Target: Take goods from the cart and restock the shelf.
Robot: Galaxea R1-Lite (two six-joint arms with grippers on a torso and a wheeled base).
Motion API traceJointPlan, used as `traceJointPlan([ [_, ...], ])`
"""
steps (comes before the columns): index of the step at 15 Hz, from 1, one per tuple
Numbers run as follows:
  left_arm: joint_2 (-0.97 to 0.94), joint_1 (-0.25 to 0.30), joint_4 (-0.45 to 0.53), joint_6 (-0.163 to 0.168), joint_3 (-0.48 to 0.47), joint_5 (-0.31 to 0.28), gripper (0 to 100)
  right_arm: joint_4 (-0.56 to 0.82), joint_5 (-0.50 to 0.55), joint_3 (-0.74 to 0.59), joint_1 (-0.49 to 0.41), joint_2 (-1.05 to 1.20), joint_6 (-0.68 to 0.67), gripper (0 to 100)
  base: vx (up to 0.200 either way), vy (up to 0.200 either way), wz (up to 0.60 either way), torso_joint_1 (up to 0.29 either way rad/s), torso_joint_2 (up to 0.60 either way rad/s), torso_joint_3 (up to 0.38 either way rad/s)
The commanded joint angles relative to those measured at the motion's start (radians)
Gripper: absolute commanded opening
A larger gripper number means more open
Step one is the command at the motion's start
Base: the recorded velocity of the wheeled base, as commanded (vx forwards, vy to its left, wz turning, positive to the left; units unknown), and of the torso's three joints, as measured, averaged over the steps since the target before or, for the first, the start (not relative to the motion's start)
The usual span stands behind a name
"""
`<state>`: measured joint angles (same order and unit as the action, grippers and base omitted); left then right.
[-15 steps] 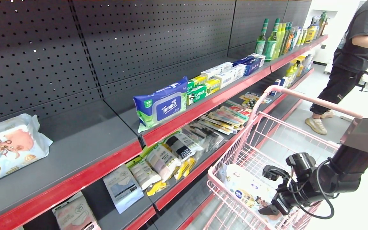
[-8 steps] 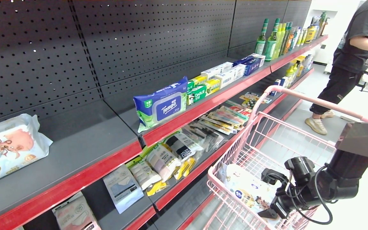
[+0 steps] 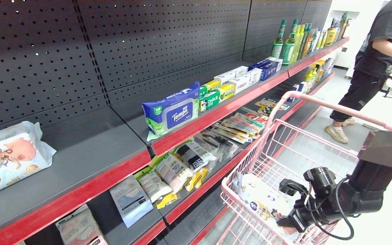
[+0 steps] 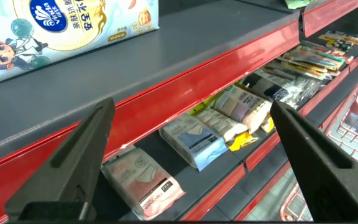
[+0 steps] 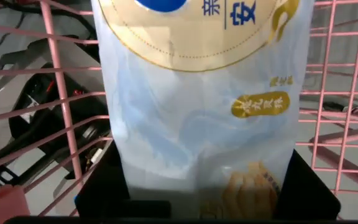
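Note:
A white and pale-blue tissue pack [image 3: 265, 200] with cartoon print lies in the pink cart [image 3: 332, 108] at the lower right. My right gripper [image 3: 285, 223] is down inside the cart at the pack's near end. In the right wrist view the pack [image 5: 204, 106] fills the gap between the black fingers [image 5: 104, 180], so the gripper [image 5: 205, 165] is shut on it. A matching pack [image 3: 9, 156] lies on the grey upper shelf [image 3: 90, 149] at the far left. My left gripper [image 4: 191, 112] hangs open in front of that shelf's red edge, below the shelved pack [image 4: 67, 31].
A blue wipes pack [image 3: 172, 110], toothpaste boxes [image 3: 216, 92] and bottles [image 3: 289, 41] line the upper shelf to the right. Bagged goods [image 3: 172, 170] lie on the lower shelf. A bare stretch of shelf lies between the two packs. A person stands at the far right.
My right arm has dropped a little deeper into the cart over the pack's near end. The shelf goods and the left side have not moved.

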<state>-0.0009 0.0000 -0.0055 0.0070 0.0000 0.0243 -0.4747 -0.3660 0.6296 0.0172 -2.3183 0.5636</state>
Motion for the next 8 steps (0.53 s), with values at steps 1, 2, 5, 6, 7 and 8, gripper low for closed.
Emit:
traceJointPlan([
  [1,0.001,0.0,-0.001,-0.001,0.0,0.0,100,0.001,-0.001,-0.059,0.004,0.125,-0.034,0,0.0,0.0,0.0,0.0,0.0,0.0],
  [2,0.001,0.0,-0.001,0.001,0.0,0.0,100,0.001,0.005,-0.068,0.009,0.198,-0.105,0,0.0,0.0,0.0,0.0,0.0,0.0],
  [5,0.001,0.0,-0.001,0.001,0.0,0.0,100,0.011,0.139,-0.113,0.041,0.465,-0.358,0,0.0,0.0,0.0,0.0,0.0,0.0],
  [6,0.001,0.0,-0.001,0.001,0.0,0.0,100,0.018,0.151,-0.128,0.041,0.517,-0.36,0,0.0,0.0,0.0,0.0,0.0,0.0],
  [7,0.001,0.0,-0.001,-0.001,0.0,0.0,100,0.084,0.171,-0.153,0.038,0.682,-0.364,0,0.0,0.0,0.0,0.0,0.0,0.0],
  [8,0.001,0.0,-0.001,0.001,0.0,0.0,100,0.108,0.18,-0.153,0.038,0.715,-0.366,0,0.0,0.0,0.0,0.0,0.0,0.0],
])
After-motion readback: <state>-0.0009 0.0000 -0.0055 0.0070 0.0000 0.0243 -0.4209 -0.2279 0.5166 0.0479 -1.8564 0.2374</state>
